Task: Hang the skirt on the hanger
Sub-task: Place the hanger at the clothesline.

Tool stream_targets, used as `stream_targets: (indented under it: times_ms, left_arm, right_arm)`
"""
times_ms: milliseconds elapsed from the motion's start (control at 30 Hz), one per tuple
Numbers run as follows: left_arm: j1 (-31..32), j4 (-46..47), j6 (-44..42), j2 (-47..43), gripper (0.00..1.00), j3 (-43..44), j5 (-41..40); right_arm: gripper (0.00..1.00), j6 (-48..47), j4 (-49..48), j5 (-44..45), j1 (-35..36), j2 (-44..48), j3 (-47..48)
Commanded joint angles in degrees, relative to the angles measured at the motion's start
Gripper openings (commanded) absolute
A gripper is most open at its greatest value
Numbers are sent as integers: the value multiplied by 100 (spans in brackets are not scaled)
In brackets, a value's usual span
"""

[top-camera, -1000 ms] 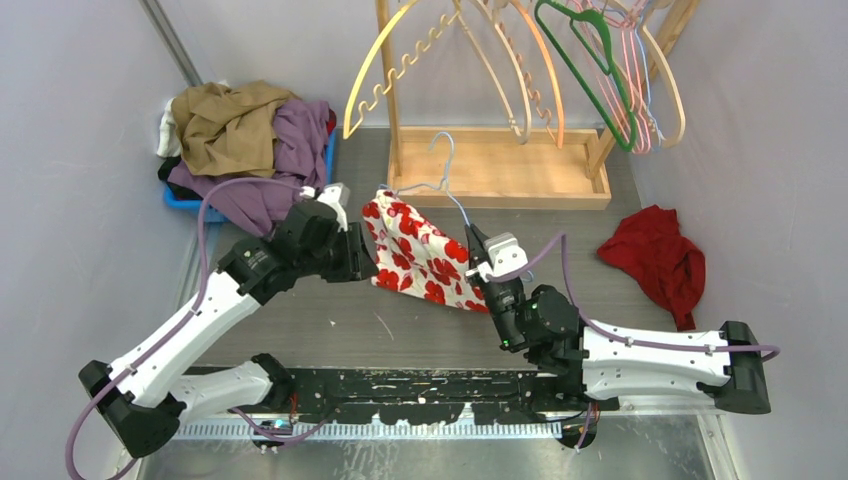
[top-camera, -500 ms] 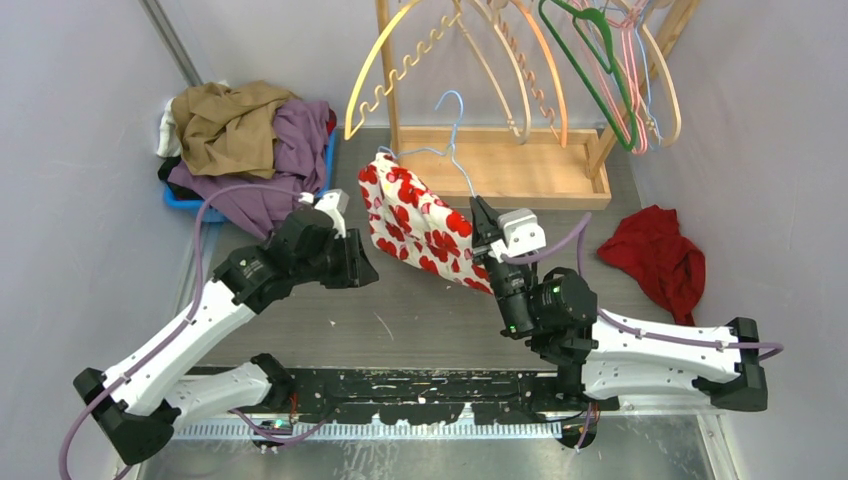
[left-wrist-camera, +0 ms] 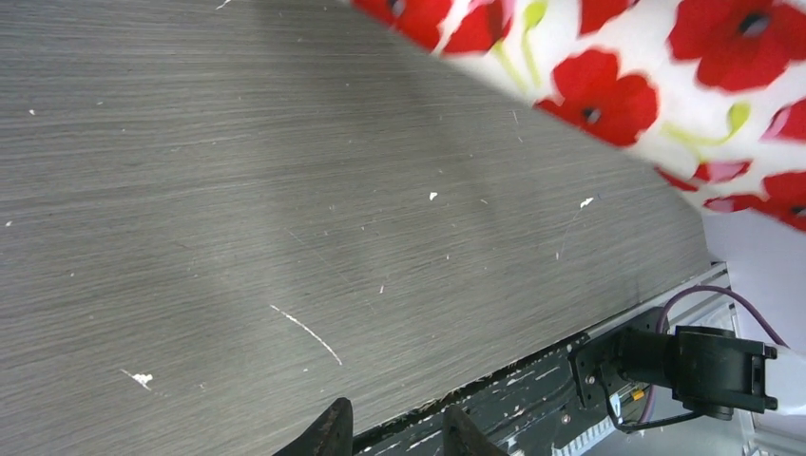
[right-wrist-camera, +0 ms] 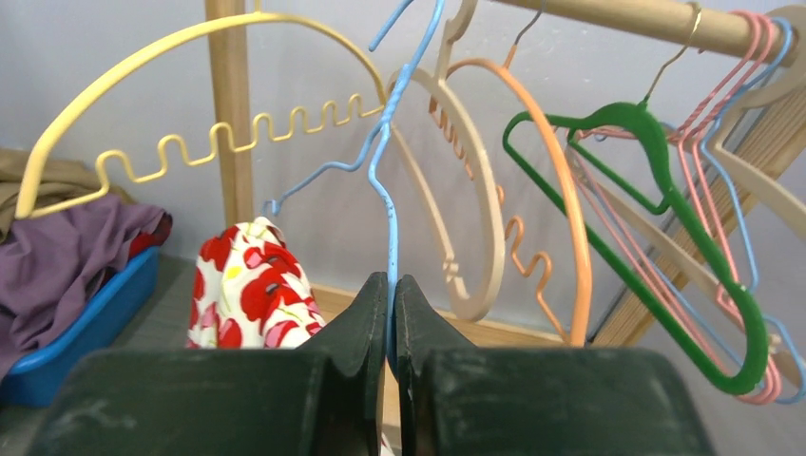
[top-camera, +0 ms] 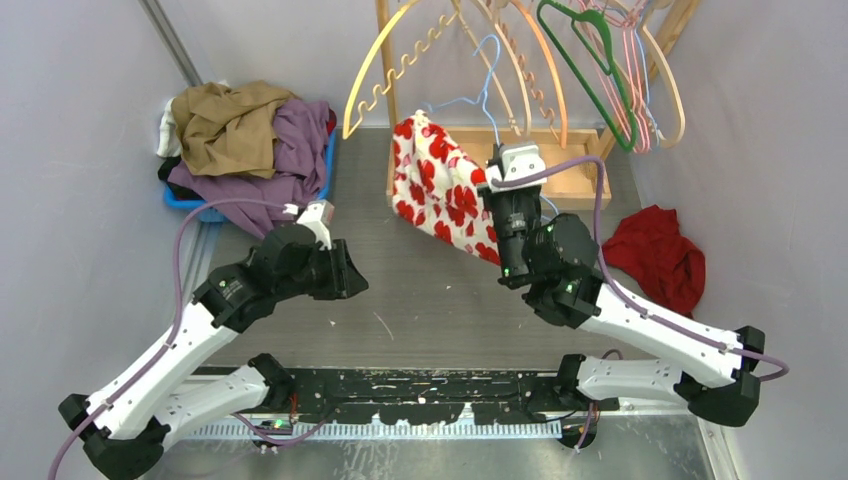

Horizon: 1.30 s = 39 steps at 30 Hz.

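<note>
Above the far centre of the bench (top-camera: 420,300), the poppy-print skirt (top-camera: 440,185) hangs from the blue wire hanger (right-wrist-camera: 385,123). Right tool (right-wrist-camera: 392,285) is clamped on the hanger's wire. Left tool (left-wrist-camera: 392,434), nearer left, stands parted and empty.

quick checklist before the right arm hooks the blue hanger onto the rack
1. Right fingers shut on blue hanger: ok
2. Skirt hanging from that hanger: ok
3. Skirt secured at both hanger ends: cannot tell
4. Left fingers open, empty, apart from the skirt: ok
5. Hook lined up with wooden rail: cannot tell, the hook's top bend runs out of the right wrist view
6. Free rail gap between yellow hanger and orange hanger: cannot tell
</note>
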<state>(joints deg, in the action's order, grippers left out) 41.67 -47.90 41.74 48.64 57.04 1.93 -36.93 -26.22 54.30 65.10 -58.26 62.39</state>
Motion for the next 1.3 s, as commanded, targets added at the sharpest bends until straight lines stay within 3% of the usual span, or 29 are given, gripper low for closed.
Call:
stream_targets:
  times_ms: [0,700,1267]
  left_arm:
    - [21,-70,-43,-196,40,-45,-95]
    - [16,-246,-21,-548,41,-272,-125]
    - [2,226,19,-428,42,-716,79]
  right_arm:
    - [1,164,269,-445,-344,-212,834]
    - [1,627,1115,-1824,-2148,-2211,3449]
    - [1,810,1347,-2237,-2726,-2708,4059]
